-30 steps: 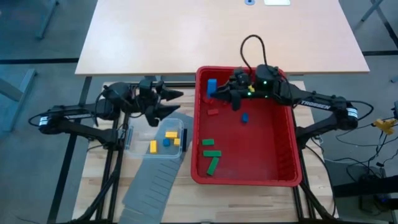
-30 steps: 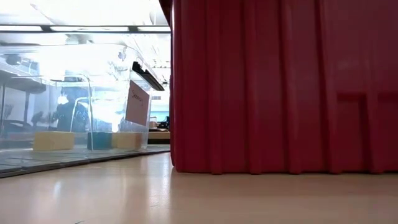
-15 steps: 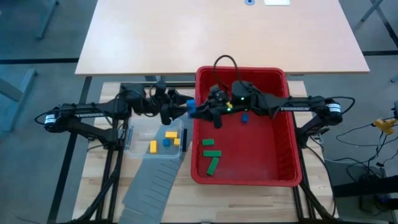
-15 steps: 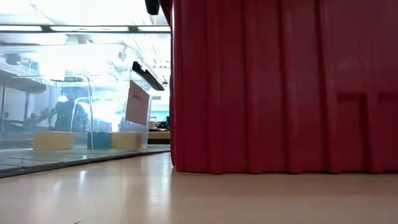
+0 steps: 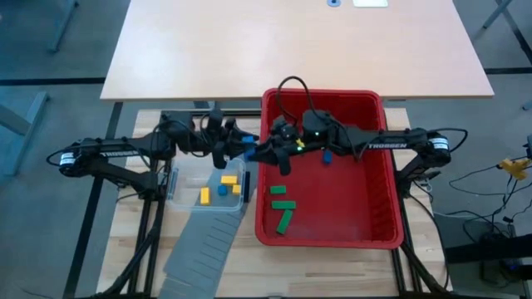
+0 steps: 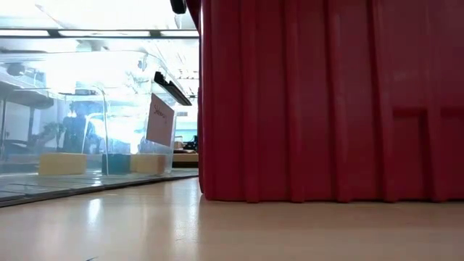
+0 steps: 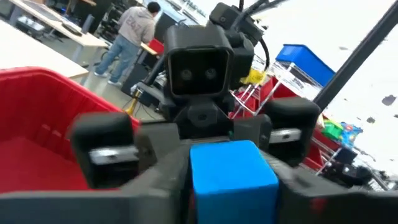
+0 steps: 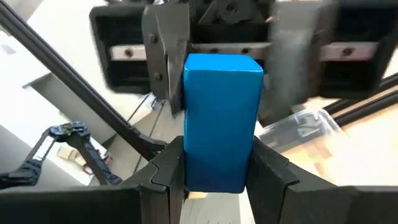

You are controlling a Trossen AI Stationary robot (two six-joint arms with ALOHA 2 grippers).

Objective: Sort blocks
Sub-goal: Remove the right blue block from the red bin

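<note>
A blue block (image 5: 248, 143) hangs in the air over the left wall of the red bin (image 5: 391, 199). My right gripper (image 5: 258, 149) reaches to it from the bin side and is shut on it. My left gripper (image 5: 239, 142) meets it from the other side and is closing on it. Green blocks (image 5: 282, 208) and another blue block (image 5: 327, 155) lie on the bin's floor. Yellow blocks and a blue one lie in the clear tub (image 5: 179, 184). My left gripper has the blue block's left end (image 7: 208, 186) between its two fingers, one on each side. It comes in level from the table's left. The block is clear of the bin and the tub. My right gripper pinches the blue block's right end (image 8: 214, 174) between its two fingers (image 8: 166, 169). It reaches level from the table's right, along the block. The block sticks out past the fingertips toward my left gripper, lifted clear.
A grey slotted divider panel (image 5: 204, 245) lies slanting at the table's near left, under the tub's near end. In the low view the bin's red wall (image 6: 326, 101) fills the right side, with the tub (image 6: 87, 109) beside it. A person stands in the room beyond.
My right gripper has carried the blue block from the bin's far part toward the table's left, to above the bin's left wall. My left gripper has come a little toward the bin, rolled slightly, and is closing from wide open around the block's free end.
</note>
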